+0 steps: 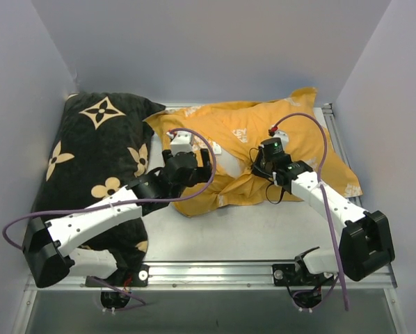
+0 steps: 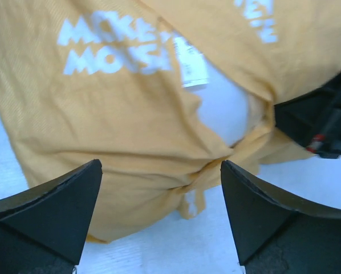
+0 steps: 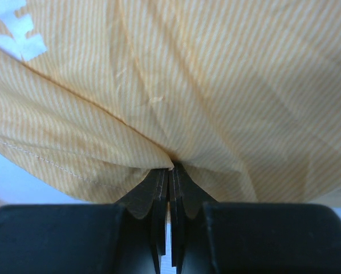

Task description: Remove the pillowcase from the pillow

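Reaching forward over the counter (image 1: 264, 236), the right claw (image 3: 169, 171) pinches a fold of the orange pillowcase (image 3: 216, 85) shut; the left claw (image 2: 160, 168) gapes wide, empty, pillowcase and white pillow (image 2: 224, 108) just ahead.

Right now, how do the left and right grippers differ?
The left gripper is open and holds nothing; the right gripper is shut, pinching a fold of the pillowcase. The left hovers off the fabric; the right touches it. Both are over the orange pillowcase.
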Tool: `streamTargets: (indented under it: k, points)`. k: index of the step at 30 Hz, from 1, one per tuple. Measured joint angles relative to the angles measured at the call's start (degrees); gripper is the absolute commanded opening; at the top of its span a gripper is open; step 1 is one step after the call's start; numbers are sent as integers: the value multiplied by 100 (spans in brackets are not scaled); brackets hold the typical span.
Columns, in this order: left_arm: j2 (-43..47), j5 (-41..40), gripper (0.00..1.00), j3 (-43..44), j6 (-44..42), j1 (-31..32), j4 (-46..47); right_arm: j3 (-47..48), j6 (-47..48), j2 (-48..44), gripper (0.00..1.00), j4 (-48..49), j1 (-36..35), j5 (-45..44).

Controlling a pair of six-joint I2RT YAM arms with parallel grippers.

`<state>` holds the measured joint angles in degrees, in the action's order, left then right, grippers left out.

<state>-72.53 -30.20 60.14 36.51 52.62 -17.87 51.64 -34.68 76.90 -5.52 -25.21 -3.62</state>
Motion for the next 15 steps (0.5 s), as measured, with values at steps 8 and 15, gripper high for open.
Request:
streamTargets:
  k: [8,15]
  points:
    - [-1412,-1554,97,1384,505,848,-328,9,-4,68,0,31,-39,0]
    - [-2323,-1904,79,1716,938,754,-905,61,-28,107,0,37,87,79]
